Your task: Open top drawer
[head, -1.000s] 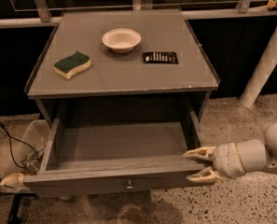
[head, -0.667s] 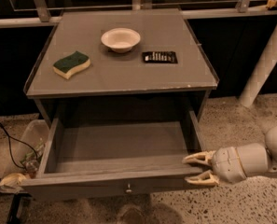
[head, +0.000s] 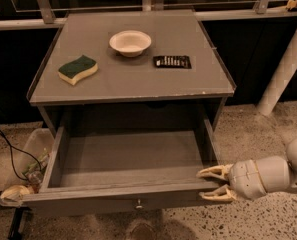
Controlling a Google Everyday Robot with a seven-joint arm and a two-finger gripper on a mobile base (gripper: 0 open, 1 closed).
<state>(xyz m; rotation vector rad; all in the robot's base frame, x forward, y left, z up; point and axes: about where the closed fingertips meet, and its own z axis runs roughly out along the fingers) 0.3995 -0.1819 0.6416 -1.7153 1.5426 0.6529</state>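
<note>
Grey wide top drawer looks fully out; beige two-finger hand spread at its right-front corner. Next: back clear.

The tool lies at the top drawer's right front corner, before the table.

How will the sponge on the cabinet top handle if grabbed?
The sponge looks like foam under a green scrub layer: probably light and squashy. It lies flat on the cabinet top, so it should slide rather than roll. The claw, open, sits at the right front corner of the pulled-out top drawer, away from it.
</note>
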